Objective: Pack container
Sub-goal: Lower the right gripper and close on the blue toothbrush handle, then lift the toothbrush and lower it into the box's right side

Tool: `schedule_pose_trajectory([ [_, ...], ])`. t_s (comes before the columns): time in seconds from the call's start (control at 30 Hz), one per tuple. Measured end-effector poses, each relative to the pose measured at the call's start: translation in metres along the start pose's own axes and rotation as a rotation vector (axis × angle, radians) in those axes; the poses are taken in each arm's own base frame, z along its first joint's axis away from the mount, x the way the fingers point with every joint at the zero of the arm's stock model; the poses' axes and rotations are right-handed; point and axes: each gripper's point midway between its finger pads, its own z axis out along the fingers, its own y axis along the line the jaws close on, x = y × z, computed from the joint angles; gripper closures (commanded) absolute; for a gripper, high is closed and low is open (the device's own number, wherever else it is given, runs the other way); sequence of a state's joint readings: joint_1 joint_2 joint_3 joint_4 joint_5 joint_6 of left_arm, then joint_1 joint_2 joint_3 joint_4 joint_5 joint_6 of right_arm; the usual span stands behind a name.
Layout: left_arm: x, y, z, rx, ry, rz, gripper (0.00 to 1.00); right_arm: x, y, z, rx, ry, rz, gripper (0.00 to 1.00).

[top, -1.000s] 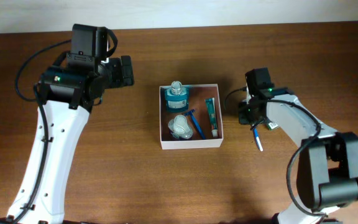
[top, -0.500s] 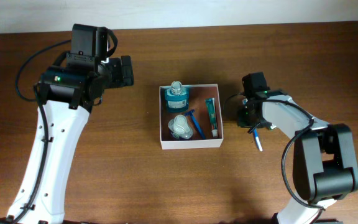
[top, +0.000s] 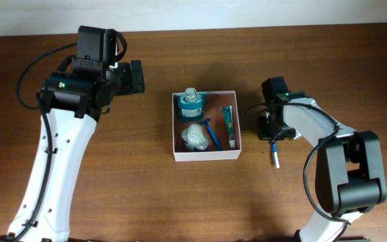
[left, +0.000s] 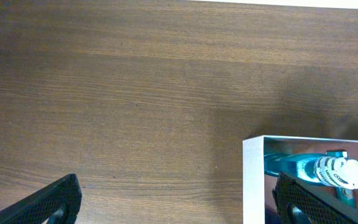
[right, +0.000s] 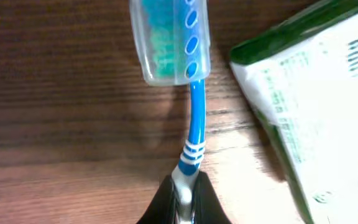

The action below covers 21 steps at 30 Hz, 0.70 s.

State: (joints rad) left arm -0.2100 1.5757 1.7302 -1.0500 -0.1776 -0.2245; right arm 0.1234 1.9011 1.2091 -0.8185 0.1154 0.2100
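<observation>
item 1: container [top: 207, 154]. square, shallow white box with a brownish-pink inside, sitting flat on the brown wooden table [top: 146, 188] at mid-table, between the two arms.
contents: teal bottle [top: 191, 104] in the far left corner; clear plastic piece [top: 195, 136] nearer, on the left; blue razor [top: 213, 134] laid slantwise in the middle; green tube [top: 228, 126] along the right wall.

item 2: right pincer [top: 271, 132]. just off the container's right wall, apart from it and outside the box, so the container lies to its left. fingers [right: 166, 202] pressed together on the handle of a toothbrush [top: 275, 154]. in the right wrist view the blue handle runs straight away from the fingertips and the head wears a clear cap [right: 169, 40]. a white and green packet [right: 309, 106] lies on the wood beside the brush.

item 3: left pincer [top: 137, 76]. spread wide, holding nothing, above bare wood. the container lies to its right and nearer the robot, well apart in the overhead view. the left wrist view shows one white corner of the box and the teal bottle by the right-hand finger.
</observation>
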Motion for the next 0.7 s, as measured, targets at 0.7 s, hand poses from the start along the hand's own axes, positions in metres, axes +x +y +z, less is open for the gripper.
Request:
schedule_pose_trajectory([
  [0.7, 0.000, 0.000, 0.000, 0.000, 0.000, 0.000, 0.00, -0.027, 0.084, -0.152, -0.214, -0.285, -0.024, 0.96],
])
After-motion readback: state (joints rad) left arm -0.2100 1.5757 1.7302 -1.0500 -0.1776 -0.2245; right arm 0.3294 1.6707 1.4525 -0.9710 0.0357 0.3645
